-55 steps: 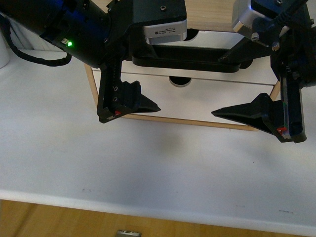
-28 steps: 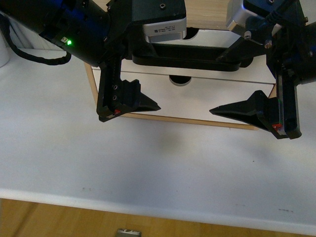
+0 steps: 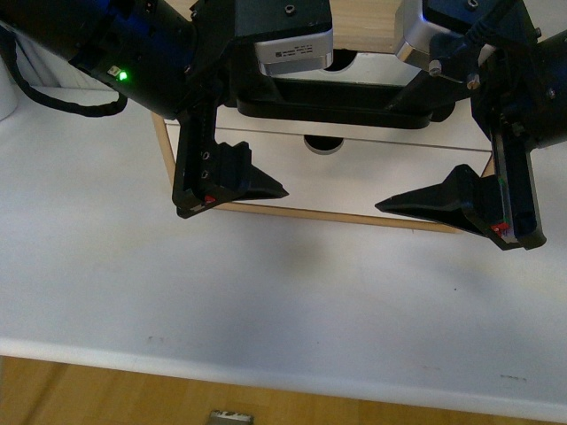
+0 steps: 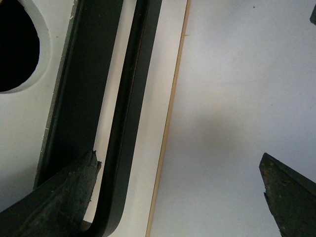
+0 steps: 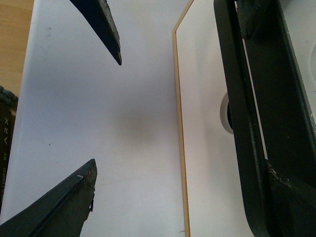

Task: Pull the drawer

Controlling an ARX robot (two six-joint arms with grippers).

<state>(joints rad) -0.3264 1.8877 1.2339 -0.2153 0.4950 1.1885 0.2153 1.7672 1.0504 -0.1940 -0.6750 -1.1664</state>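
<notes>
Left pincer, right pincer, seemingly hooking drawer

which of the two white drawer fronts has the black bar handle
The farther drawer front, higher in the front view: the black bar handle runs across it. The nearer front has only a half-round notch.

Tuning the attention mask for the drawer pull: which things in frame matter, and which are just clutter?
Job:
- drawer
- its black bar handle
- left gripper and right gripper, both open, one finger of each at the handle

Lying about:
- lower handle-less drawer front
- white table
- white object, cut off at far left
- small grey item on the floor
</notes>
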